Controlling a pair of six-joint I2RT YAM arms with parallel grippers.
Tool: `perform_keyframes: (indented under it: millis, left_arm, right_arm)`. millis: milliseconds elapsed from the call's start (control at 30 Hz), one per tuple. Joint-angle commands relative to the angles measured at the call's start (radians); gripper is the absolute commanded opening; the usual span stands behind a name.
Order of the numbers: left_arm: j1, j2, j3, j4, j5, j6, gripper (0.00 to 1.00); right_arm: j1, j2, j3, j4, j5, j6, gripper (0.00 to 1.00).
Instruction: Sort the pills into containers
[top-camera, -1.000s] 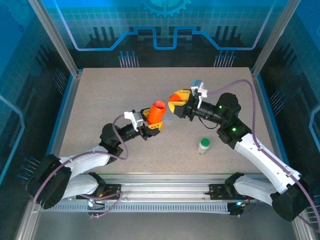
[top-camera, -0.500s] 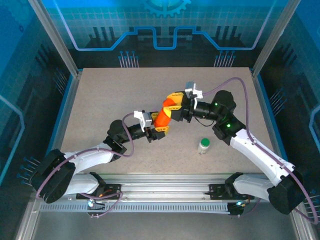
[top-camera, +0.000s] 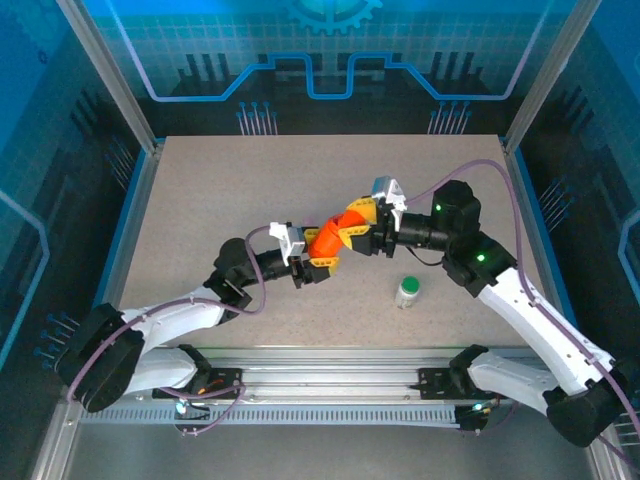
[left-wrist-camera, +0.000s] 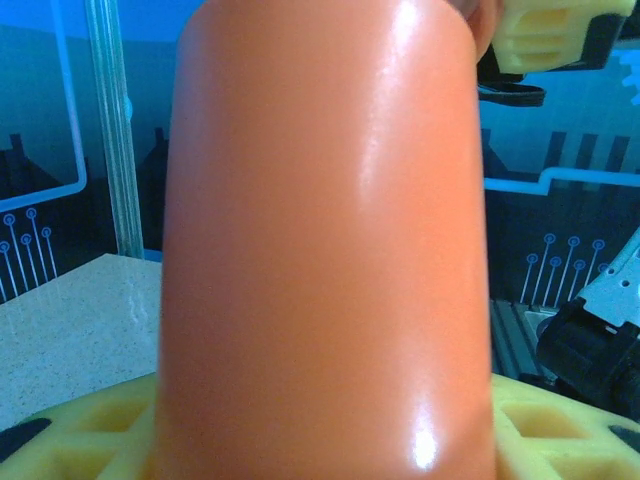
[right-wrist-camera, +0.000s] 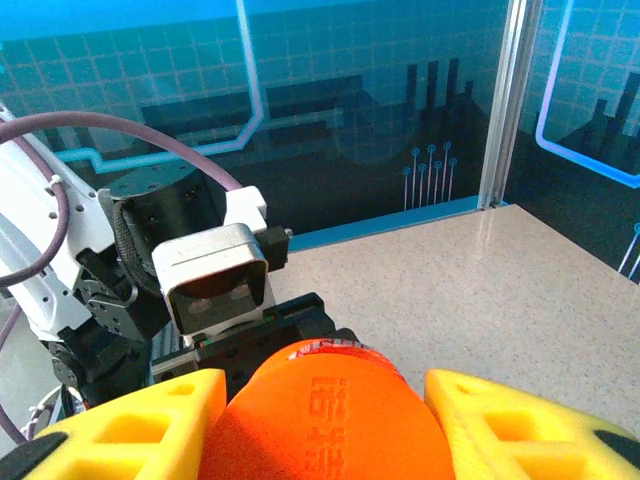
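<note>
Orange bottle (top-camera: 323, 240) sits clamped in the left claw (top-camera: 318, 256) at the centre of the table (top-camera: 200, 190). The right claw (top-camera: 356, 222) grips the orange cap (right-wrist-camera: 330, 420) at its two-o'clock end. A green-capped jar (top-camera: 408, 291) stands at four o'clock.

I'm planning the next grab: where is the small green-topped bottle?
In the top view, the green-topped bottle stands on the table, right of centre near the front edge, just left of the right arm.
</note>
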Motion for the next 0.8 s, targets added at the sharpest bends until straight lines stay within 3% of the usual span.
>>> perform_keyframes:
  millis: [0, 400, 767]
  left_arm:
    - [-0.003, -0.057, 0.049, 0.057, 0.056, 0.019, 0.06]
    - [-0.003, -0.092, 0.035, 0.057, 0.067, 0.034, 0.05]
    - [-0.004, -0.075, 0.025, 0.071, 0.07, 0.038, 0.05]
  right_arm:
    - [0.012, -0.018, 0.014, -0.143, 0.056, -0.024, 0.23]
    - [0.013, -0.069, 0.013, -0.202, 0.155, -0.04, 0.23]
    - [0.005, -0.055, -0.014, -0.142, 0.135, -0.065, 0.23]
